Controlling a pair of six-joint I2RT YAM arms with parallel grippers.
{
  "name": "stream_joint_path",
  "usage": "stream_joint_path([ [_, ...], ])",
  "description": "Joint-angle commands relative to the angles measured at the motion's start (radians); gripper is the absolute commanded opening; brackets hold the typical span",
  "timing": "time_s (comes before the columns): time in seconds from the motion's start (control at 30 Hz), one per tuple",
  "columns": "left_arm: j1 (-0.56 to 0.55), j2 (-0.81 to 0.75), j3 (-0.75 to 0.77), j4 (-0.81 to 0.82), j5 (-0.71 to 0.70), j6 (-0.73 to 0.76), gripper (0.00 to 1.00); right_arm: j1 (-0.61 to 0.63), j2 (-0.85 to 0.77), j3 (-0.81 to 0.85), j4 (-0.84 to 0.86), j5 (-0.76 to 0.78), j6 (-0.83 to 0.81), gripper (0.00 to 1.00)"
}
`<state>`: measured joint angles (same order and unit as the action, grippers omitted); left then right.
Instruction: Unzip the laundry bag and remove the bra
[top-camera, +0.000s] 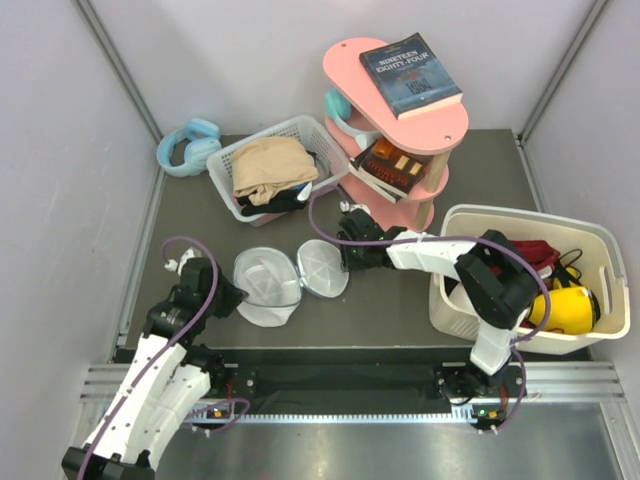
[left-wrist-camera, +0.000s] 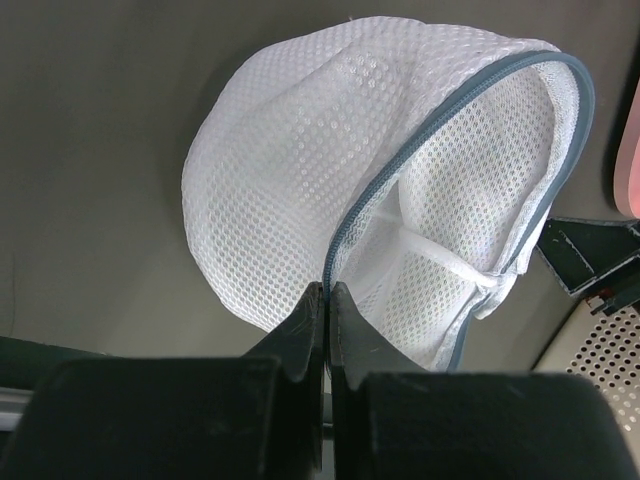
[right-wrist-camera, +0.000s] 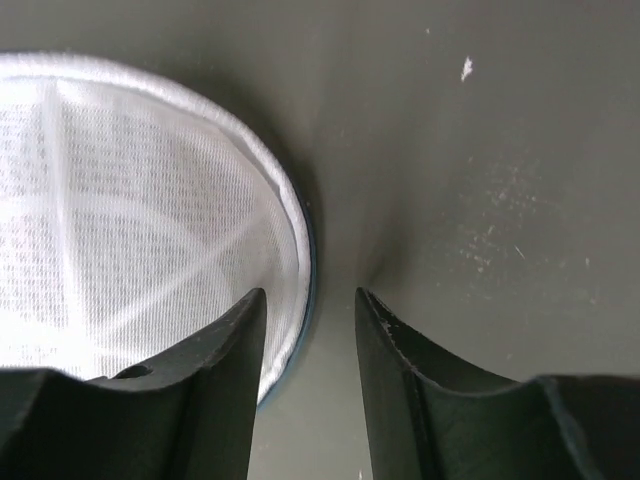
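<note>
Lying unzipped at centre frame, the laundry bag (top-camera: 265, 290) gapes on the counter (top-camera: 390, 310).
The left hand (left-wrist-camera: 327, 290) pinches its zipper rim (left-wrist-camera: 345, 230); the right hand (right-wrist-camera: 310, 300), unclenched, straddles the other half's edge; no bra shows inside.

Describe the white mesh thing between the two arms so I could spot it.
On the dark table, find the white slatted basket at the back left. Just in front of it lies the laundry bag: two round white mesh cups spread open. Unlike the rigid basket, it is soft, with a blue-grey zipper rim.
</note>
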<state>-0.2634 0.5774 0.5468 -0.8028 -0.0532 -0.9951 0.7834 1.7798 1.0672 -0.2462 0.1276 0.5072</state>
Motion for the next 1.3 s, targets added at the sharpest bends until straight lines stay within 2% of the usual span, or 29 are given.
stream_joint_path([
  [0.0, 0.004, 0.025, 0.005, 0.016, -0.002, 0.013, 0.0, 0.007, 0.065, 0.069, -0.022, 0.014, -0.018, 0.38],
  [0.03, 0.004, 0.029, 0.007, 0.016, -0.002, 0.015, 0.0, 0.01, 0.078, 0.08, -0.037, 0.015, -0.018, 0.36],
  [0.07, 0.006, 0.03, 0.005, 0.016, -0.004, 0.016, 0.0, 0.01, 0.104, 0.098, -0.051, 0.027, -0.019, 0.27],
  [0.17, 0.004, 0.026, 0.001, 0.016, -0.007, 0.019, 0.0, 0.011, 0.136, 0.119, -0.103, 0.056, -0.019, 0.11],
  [0.2, 0.004, 0.024, -0.001, 0.016, -0.007, 0.019, 0.0, 0.011, 0.139, 0.119, -0.111, 0.061, -0.019, 0.1],
  [0.27, 0.004, 0.021, -0.004, 0.017, -0.005, 0.021, 0.0, 0.011, 0.142, 0.116, -0.126, 0.069, -0.024, 0.01],
  [0.4, 0.004, 0.036, 0.011, 0.04, -0.002, 0.081, 0.0, 0.007, 0.106, 0.131, -0.163, 0.099, -0.036, 0.0],
  [0.5, 0.004, 0.082, 0.033, 0.101, 0.019, 0.107, 0.0, -0.01, 0.026, 0.163, -0.235, 0.202, -0.065, 0.0],
  [0.63, 0.004, 0.221, 0.068, 0.181, 0.08, 0.133, 0.0, -0.064, -0.101, 0.22, -0.301, 0.271, -0.114, 0.0],
  [0.83, 0.003, 0.361, 0.087, 0.339, 0.161, 0.15, 0.0, -0.078, -0.171, 0.353, -0.408, 0.38, -0.203, 0.0],
  [0.93, 0.003, 0.392, 0.058, 0.411, 0.167, 0.142, 0.0, -0.052, -0.174, 0.41, -0.43, 0.424, -0.239, 0.0],
  [1.1, 0.003, 0.4, -0.056, 0.543, 0.19, 0.113, 0.0, 0.074, -0.123, 0.496, -0.459, 0.501, -0.254, 0.0],
  [1.27, 0.003, 0.4, -0.128, 0.582, 0.185, 0.108, 0.0, 0.177, -0.057, 0.566, -0.47, 0.514, -0.226, 0.0],
])
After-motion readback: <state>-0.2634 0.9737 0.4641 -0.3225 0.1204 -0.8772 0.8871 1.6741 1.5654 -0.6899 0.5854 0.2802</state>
